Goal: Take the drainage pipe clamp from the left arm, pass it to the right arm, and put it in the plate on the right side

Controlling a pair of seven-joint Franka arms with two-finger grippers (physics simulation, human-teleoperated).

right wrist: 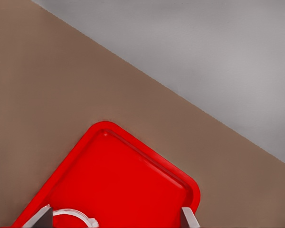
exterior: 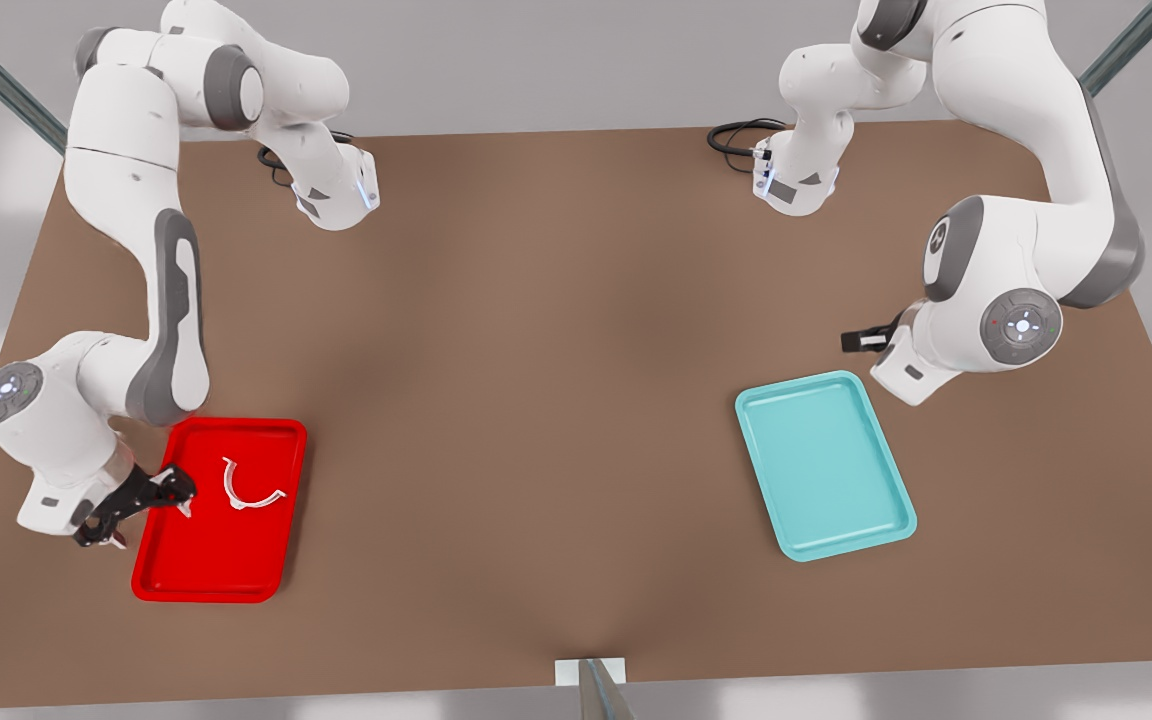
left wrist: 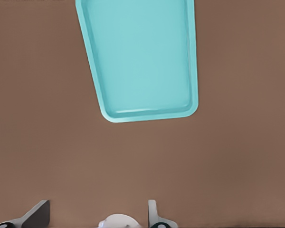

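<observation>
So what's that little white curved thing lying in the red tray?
The white clamp is a thin half-ring, like plastic, with a short flat tab at each end. It lies flat inside the red tray, in the half nearer the robot bases, open side facing them. Nothing grips it: the right gripper hovers beside it with jaws open.

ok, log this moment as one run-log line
clamp: lying in red plate | right end effector: open, at plate's edge beside clamp | left end effector: open, waiting near teal tray
</observation>
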